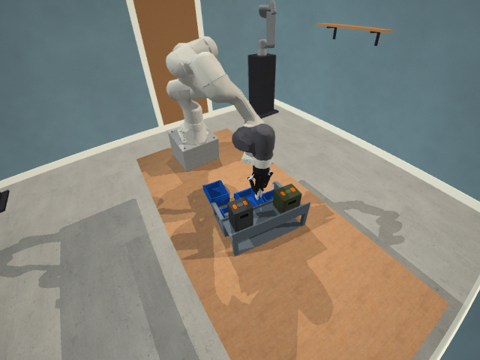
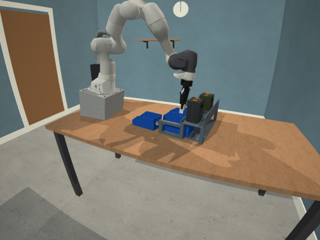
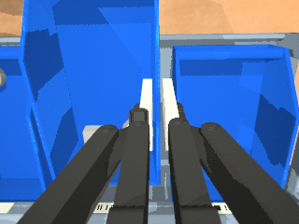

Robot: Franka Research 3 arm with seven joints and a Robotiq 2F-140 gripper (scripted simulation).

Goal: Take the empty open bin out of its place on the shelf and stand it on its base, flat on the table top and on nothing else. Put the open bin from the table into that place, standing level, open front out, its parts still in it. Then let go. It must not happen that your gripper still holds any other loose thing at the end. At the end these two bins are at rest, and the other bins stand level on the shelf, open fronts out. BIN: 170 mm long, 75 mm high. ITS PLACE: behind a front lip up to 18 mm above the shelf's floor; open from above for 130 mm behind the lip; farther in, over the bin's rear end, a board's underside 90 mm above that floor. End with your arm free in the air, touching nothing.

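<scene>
Three blue open bins stand side by side in the grey shelf [image 1: 267, 228] [image 2: 204, 124]. The middle bin [image 3: 93, 70] [image 1: 244, 194] [image 2: 172, 114] looms larger than its neighbours in the wrist view. A pale block [image 3: 92, 133] lies in it. My gripper [image 3: 157, 92] [image 1: 256, 193] [image 2: 182, 109] points down over this bin's right wall. The pads stand a little apart, one on each side of the wall, with a thin slit at each pad. Another blue bin [image 1: 215, 191] [image 2: 146, 120] stands on the table [image 1: 310, 290] [image 2: 232, 155], left of the shelf.
The right bin [image 3: 224, 93] [image 1: 268, 195] looks empty. The left bin [image 3: 9, 117] holds a grey round part at the picture's edge. A black box [image 1: 240, 214] [image 2: 195, 109] and a green box [image 1: 287, 197] [image 2: 206, 100] stand on the shelf's top board. The robot base [image 1: 193, 148] is behind.
</scene>
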